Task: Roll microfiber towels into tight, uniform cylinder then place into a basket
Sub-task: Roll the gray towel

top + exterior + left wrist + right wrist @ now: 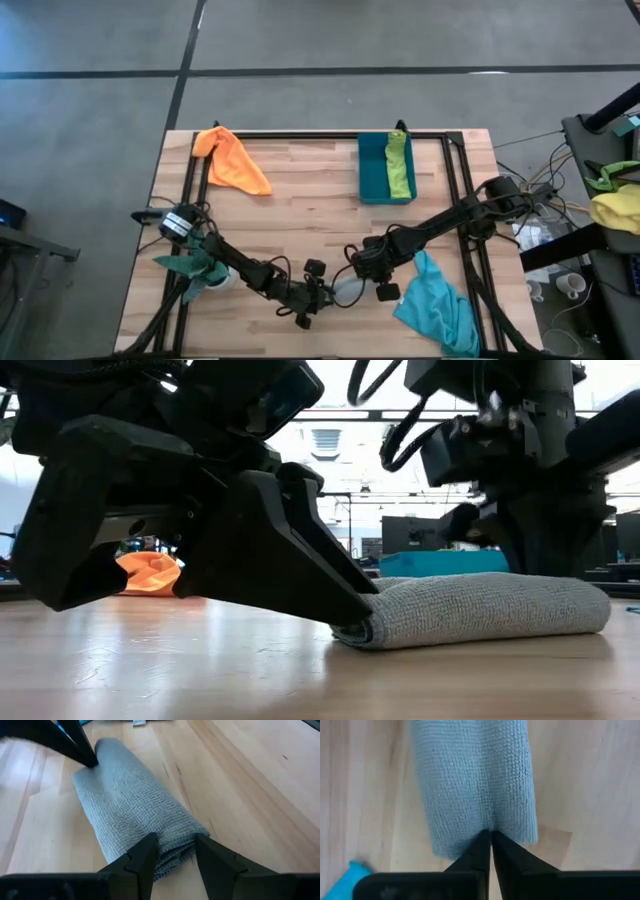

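**Both claws on the rolled grey towel, near edge of the table**

Grey towel (480, 608) lay rolled into a cylinder on the wooden table (300, 210), close to the near edge, roughly midway between the two arms. The roll looked fairly even along its length; one end showed loose folded layers in the left wrist view.

Left gripper (173, 851) sat at that layered end. Its two fingers (145, 857) stood partly apart with the end of the roll between them, pressing in from either side: clenched on the grey towel. From table height its dark fingers sloped down to the roll's end and met it just above the wood.

Right gripper (491, 842) was at the opposite end of the roll. Its fingertips met in a point with no gap, pinching the nap of the grey towel where the tips pressed into the cloth. How much fabric was caught I could not tell.

Basket (386, 168) stood toward the far side of the table, right of centre, well apart from the roll. The lime green towel (399, 165) lay inside it along one long wall, one end hanging up over the far rim.

Orange towel (231, 160) lay loose and crumpled at the far left corner. Turquoise towel (438, 305) lay spread and rumpled at the near right, just beside the right arm.
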Robot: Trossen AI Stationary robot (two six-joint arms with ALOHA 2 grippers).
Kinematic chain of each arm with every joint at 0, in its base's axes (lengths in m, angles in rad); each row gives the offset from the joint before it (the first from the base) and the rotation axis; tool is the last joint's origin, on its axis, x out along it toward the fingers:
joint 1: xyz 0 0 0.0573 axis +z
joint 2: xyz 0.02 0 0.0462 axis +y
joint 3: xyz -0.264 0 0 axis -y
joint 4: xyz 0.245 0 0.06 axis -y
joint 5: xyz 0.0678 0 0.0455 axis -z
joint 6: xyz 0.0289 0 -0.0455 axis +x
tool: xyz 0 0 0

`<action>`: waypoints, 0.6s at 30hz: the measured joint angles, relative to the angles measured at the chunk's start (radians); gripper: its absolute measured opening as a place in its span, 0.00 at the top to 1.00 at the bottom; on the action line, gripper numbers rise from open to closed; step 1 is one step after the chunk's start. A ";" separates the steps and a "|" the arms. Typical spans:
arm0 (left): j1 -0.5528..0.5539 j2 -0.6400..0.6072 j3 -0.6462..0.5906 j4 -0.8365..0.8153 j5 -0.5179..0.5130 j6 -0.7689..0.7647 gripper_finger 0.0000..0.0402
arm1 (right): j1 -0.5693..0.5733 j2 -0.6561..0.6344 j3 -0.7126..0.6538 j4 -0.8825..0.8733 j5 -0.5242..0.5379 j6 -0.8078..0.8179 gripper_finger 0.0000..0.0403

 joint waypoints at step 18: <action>0.000 -0.005 -0.002 -0.009 0.002 -0.001 0.51 | 0.080 0.066 0.245 -0.008 0.103 -0.023 0.16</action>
